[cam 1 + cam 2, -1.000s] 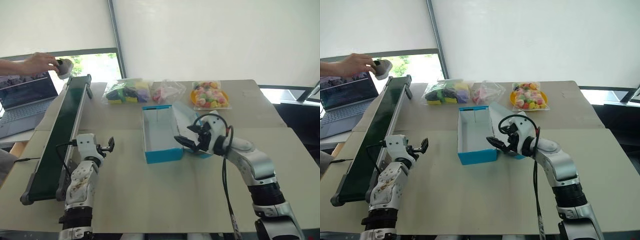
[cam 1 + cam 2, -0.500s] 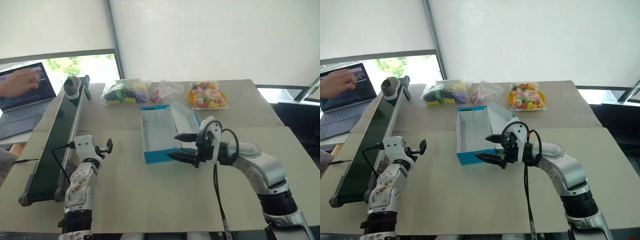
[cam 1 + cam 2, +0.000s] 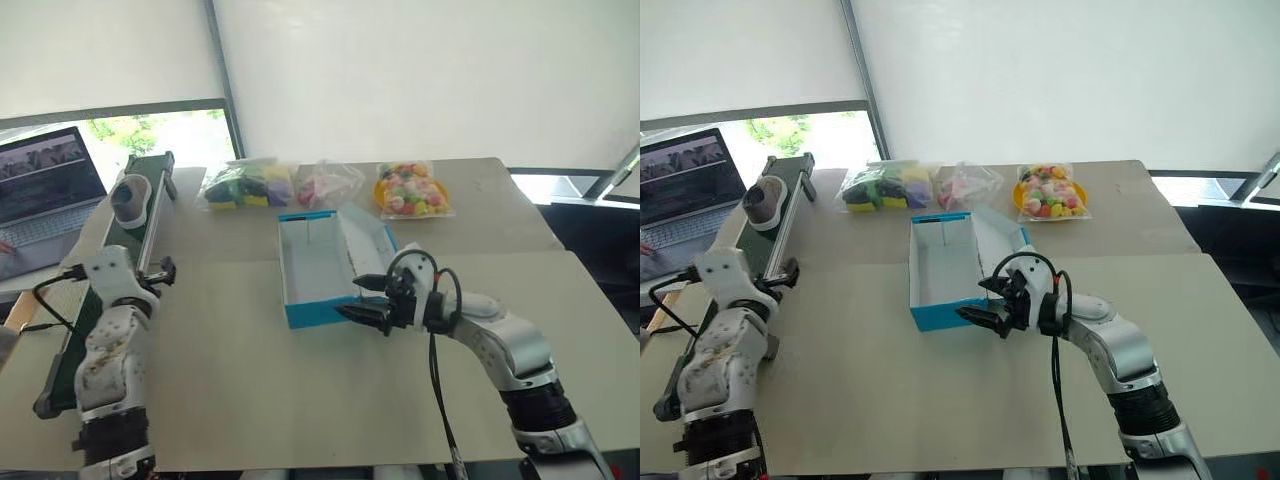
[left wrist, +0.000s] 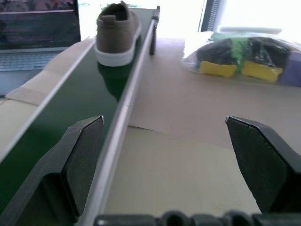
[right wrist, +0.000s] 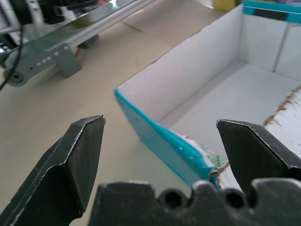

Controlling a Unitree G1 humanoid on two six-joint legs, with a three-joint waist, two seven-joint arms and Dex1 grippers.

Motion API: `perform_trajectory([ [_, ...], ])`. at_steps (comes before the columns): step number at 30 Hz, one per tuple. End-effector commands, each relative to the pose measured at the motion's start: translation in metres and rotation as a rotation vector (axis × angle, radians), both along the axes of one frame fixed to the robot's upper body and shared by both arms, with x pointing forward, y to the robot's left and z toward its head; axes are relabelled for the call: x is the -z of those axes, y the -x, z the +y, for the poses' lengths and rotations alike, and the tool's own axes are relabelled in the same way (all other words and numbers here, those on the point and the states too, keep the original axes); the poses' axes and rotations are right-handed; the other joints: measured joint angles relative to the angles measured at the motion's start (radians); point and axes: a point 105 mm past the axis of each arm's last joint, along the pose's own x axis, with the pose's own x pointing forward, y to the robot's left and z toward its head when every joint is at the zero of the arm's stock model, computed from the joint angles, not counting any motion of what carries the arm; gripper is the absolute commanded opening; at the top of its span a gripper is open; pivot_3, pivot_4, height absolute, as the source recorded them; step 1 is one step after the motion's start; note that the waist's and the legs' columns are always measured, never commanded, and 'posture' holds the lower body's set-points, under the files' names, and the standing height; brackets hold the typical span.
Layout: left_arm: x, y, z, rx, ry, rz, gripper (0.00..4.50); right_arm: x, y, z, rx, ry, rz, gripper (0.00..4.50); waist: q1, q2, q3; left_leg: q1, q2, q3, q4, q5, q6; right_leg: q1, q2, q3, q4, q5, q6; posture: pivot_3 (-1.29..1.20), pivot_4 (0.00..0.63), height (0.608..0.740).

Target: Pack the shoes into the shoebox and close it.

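The turquoise shoebox [image 3: 318,268] stands open in the middle of the table, its white inside bare and its lid flap [image 3: 372,238] leaning out to the right. One grey-brown shoe [image 3: 128,198] with a pale sole rides on the far part of the green conveyor belt [image 4: 61,113], heel toward me; it also shows as shoe [image 4: 117,32]. My left gripper [image 3: 160,272] hangs open over the belt's right rail, well short of the shoe. My right gripper [image 3: 365,302] is open at the box's near right corner [image 5: 155,136], holding nothing.
Clear bags of colourful items [image 3: 245,183] and a yellow plate of sweets [image 3: 408,190] sit along the table's far edge. A laptop [image 3: 45,190] stands left of the conveyor, with a person's hand [image 3: 5,247] at its keyboard.
The person set the shoe on the belt's far end and drew the hand away. My left arm swung left and up to the conveyor. My right gripper pulled back toward the box's near corner.
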Motion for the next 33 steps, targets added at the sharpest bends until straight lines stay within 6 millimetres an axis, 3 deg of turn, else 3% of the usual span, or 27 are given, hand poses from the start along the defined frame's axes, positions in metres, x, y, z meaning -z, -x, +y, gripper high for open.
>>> perform_trajectory([
  [1,0.004,0.014,0.027,-0.059,-0.018,0.037,4.48,-0.017,-0.002,0.005,0.008,-0.037,-0.068,4.5,-0.001,0.0,0.0,0.0,0.0,0.0,0.0,-0.001,-0.001,-0.001,0.0,0.0,0.0,0.0,0.0,0.0,0.15,0.646],
  [9,0.023,0.024,0.032,-0.085,0.023,0.068,4.48,-0.014,0.003,0.007,0.01,-0.04,-0.054,4.5,0.006,0.0,0.0,0.0,0.0,-0.003,0.0,-0.005,-0.011,-0.001,0.0,0.0,0.001,0.0,0.0,0.0,0.15,0.646],
  [17,0.026,0.024,0.029,-0.089,0.036,0.07,4.48,-0.012,0.003,0.006,0.022,-0.038,-0.048,4.5,0.001,0.0,0.0,0.001,0.0,-0.004,0.0,-0.005,-0.012,-0.001,0.0,0.0,0.001,0.0,0.0,0.0,0.15,0.646],
  [25,0.036,0.035,0.041,-0.147,0.051,0.091,4.48,-0.013,0.003,0.006,0.028,-0.043,-0.045,4.5,0.001,0.0,0.0,0.001,0.0,-0.004,0.0,-0.005,-0.012,-0.001,0.0,0.0,0.001,0.0,0.0,0.0,0.15,0.646],
  [31,0.057,0.037,0.036,-0.168,0.108,0.159,4.48,-0.016,-0.001,0.005,0.042,-0.041,-0.061,4.5,0.002,0.001,-0.001,0.001,-0.001,-0.005,0.0,-0.005,-0.012,-0.001,0.0,0.0,0.001,0.0,0.0,0.0,0.15,0.646],
  [32,0.057,0.035,0.031,-0.147,0.113,0.15,3.95,-0.017,-0.002,0.005,0.045,-0.041,-0.065,4.5,0.002,0.002,-0.002,0.001,-0.001,-0.005,0.0,-0.005,-0.012,-0.001,0.0,0.0,0.001,0.0,0.0,0.0,0.15,0.646],
  [33,0.057,0.033,0.028,-0.133,0.117,0.143,3.77,-0.018,-0.003,0.004,0.046,-0.041,-0.067,4.5,0.004,0.003,-0.002,0.001,-0.001,-0.005,0.0,-0.005,-0.012,-0.001,0.0,0.0,0.001,0.0,0.0,0.0,0.15,0.646],
])
